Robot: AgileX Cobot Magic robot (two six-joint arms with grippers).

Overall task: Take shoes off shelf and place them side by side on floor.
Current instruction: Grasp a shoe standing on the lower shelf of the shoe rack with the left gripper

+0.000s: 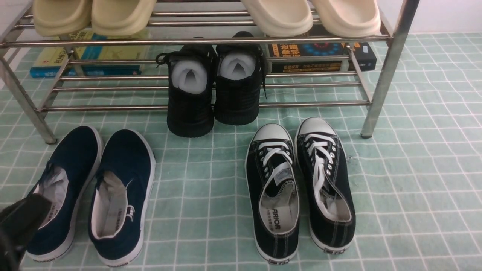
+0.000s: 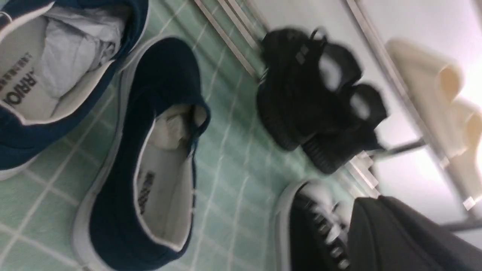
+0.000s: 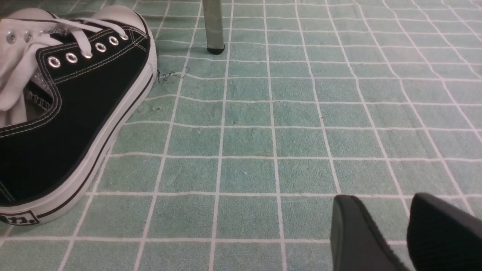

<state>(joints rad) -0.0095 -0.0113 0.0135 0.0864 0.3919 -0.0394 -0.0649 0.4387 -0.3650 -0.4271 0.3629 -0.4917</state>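
Note:
The two black knit shoes stand side by side on the lowest tier of the chrome shelf. Their heels face me, white paper shows inside, and they overhang the front bar above the mint tiled floor. The left one sits slightly lower. In the left wrist view the pair is blurred. My left gripper is at the bottom left over a navy slip-on, far from the pair; its dark fingers show no clear gap. My right gripper is open, holds nothing, and hovers low over bare tiles.
Navy slip-ons lie on the floor at the left and black canvas sneakers with white laces at the right, both in front of the shelf. Cream slippers fill the upper tier. Books lie behind. A shelf leg stands beyond the right gripper.

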